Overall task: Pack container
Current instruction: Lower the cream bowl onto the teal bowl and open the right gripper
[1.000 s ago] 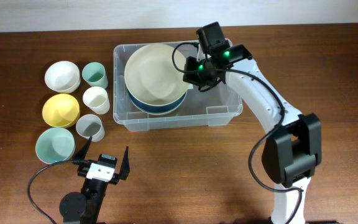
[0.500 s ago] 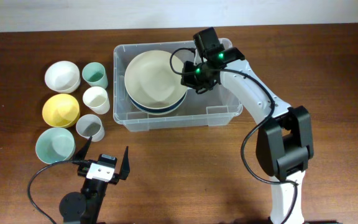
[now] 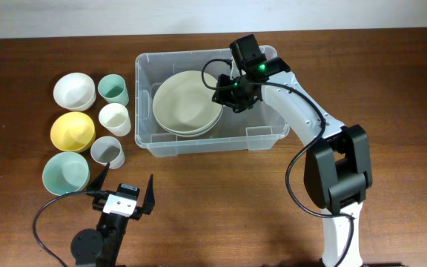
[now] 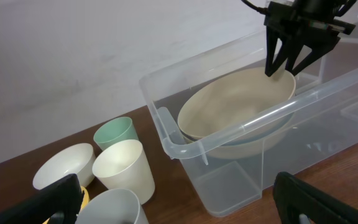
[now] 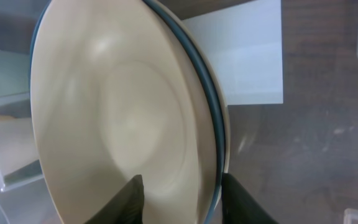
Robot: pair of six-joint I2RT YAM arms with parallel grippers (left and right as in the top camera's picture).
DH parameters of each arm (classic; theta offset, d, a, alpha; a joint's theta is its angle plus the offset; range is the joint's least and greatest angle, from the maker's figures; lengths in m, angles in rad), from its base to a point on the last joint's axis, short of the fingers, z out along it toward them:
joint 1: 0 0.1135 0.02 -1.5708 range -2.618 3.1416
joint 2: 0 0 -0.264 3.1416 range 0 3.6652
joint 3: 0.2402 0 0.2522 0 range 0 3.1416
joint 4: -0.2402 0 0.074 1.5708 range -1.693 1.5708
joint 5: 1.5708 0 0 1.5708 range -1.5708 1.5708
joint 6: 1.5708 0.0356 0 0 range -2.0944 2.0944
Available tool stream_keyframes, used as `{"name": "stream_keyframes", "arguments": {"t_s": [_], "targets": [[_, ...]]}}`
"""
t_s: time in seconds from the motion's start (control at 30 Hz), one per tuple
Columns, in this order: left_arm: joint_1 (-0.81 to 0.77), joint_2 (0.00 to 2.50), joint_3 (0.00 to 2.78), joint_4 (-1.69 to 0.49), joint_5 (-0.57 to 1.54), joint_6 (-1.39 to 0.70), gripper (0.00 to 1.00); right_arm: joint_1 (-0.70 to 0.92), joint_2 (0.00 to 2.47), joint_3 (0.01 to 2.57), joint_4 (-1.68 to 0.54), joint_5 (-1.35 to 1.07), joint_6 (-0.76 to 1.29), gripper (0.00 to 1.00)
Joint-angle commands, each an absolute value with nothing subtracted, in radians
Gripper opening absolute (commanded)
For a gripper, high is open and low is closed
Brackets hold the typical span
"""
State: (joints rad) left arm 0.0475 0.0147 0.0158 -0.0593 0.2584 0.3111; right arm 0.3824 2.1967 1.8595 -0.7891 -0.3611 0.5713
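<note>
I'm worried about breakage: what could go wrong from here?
1. The right claw straddles the rim of the stacked bowls; pulling away askew could drag or tip them.
2. The bowls cover much of the floor of the container, so the cups beside it may not fit neatly.

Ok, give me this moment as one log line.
right gripper partly open astride cream bowl rim, inside container | left gripper open, empty | cups, small bowls outside container
</note>
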Motion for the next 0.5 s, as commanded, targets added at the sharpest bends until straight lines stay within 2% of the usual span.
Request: {"name": "stream_keyframes", "arguments": {"t_s": [0.0, 0.17, 0.33, 0.37, 0.47], "targets": [[0.054, 0.012, 0.009, -0.060, 0.273, 0.300, 1.00, 0.386, 2.207, 1.855, -0.788, -0.374, 0.564, 0.39], [0.054, 0.012, 0.009, -0.060, 0.273, 0.300, 1.00, 0.386, 2.206, 1.858, -0.788, -0.374, 0.564, 0.51], [0.054, 0.012, 0.009, -0.060, 0.273, 0.300, 1.00, 0.386, 2.206, 1.865, -0.788, -0.374, 0.564, 0.51], [0.054, 0.012, 0.009, -0.060, 0.273, 0.300, 1.00, 0.386, 2.206, 1.865, -0.788, -0.374, 0.564, 0.49], [0.054, 0.012, 0.009, -0.060, 0.273, 0.300, 1.00, 0.386, 2.206, 1.865, -0.788, -0.374, 0.564, 0.31]]}}
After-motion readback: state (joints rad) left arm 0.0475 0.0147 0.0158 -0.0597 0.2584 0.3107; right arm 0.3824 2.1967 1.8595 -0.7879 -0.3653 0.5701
